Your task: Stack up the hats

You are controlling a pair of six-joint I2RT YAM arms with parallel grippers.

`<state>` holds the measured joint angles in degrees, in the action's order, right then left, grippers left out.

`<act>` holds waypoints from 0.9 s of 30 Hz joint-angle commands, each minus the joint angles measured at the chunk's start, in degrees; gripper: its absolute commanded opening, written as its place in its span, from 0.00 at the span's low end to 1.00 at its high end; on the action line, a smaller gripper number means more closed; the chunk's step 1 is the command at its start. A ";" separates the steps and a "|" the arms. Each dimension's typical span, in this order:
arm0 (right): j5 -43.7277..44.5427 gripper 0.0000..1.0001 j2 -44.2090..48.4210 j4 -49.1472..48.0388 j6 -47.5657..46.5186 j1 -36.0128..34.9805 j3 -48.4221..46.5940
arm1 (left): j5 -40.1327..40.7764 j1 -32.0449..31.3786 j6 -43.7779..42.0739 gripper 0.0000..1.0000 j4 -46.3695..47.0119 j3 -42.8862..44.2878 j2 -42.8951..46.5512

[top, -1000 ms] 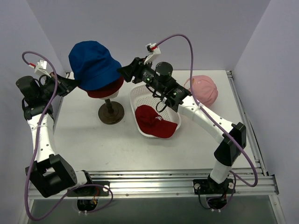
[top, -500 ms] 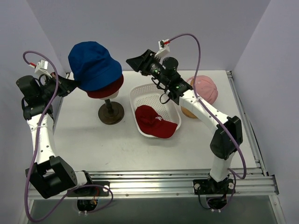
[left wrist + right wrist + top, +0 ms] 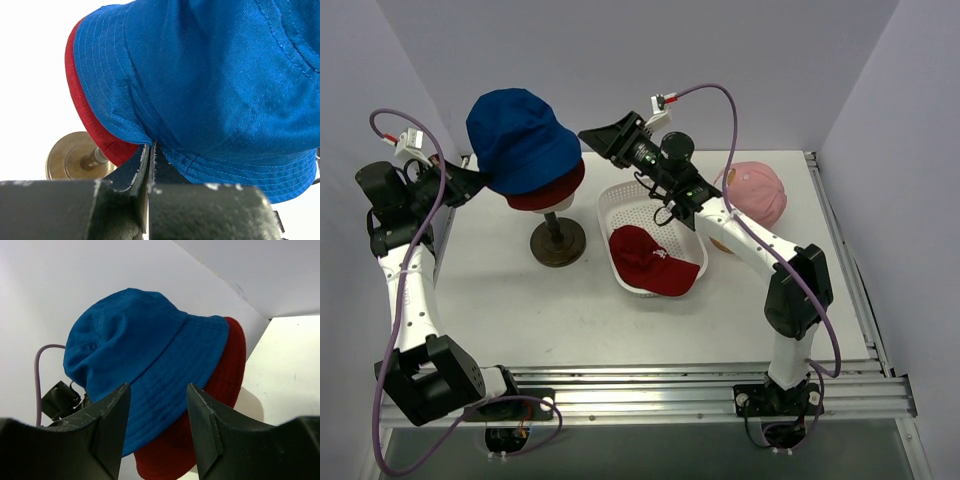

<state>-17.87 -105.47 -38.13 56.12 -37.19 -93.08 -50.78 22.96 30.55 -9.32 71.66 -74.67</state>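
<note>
The blue bucket hat point(image 3: 520, 135) sits over the dark red bucket hat point(image 3: 552, 193) on the cream mannequin head on its stand. My left gripper point(image 3: 480, 181) is shut on the blue hat's left brim edge point(image 3: 150, 145), with the dark red hat's brim point(image 3: 87, 117) just beside it. My right gripper point(image 3: 595, 137) is open in the air, close to the blue hat's right side. In the right wrist view the blue hat point(image 3: 140, 350) and the dark red hat point(image 3: 222, 385) show beyond its spread jaws. The red peaked cap point(image 3: 650, 258) lies in the basket. The pink peaked cap point(image 3: 758, 192) lies at the back right.
The white perforated basket point(image 3: 620, 197) stands mid-table, right of the brown round stand base point(image 3: 558, 243), which also shows in the left wrist view point(image 3: 67, 160). Grey walls close in the back and sides. The right arm reaches over the basket.
My right gripper has shifted and swung slightly while staying open beside the blue hat's right side. The left gripper and the hats have not moved.
</note>
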 commanded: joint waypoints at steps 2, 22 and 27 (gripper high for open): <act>-1.73 0.45 -0.88 -5.99 2.50 -1.57 -0.26 | -0.10 -0.90 -2.24 0.02 -5.01 -1.87 -0.03; 3.81 0.49 0.44 -6.69 6.28 -2.98 2.90 | 0.07 -1.34 -1.54 0.02 -4.04 -2.40 0.06; 2.40 0.48 -1.14 -8.63 8.56 -2.98 2.11 | 0.16 -1.69 -1.45 0.02 -3.86 -2.40 -0.03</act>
<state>-15.25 -106.45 -40.73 62.61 -40.16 -90.08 -50.04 22.52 30.79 -8.56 71.11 -74.37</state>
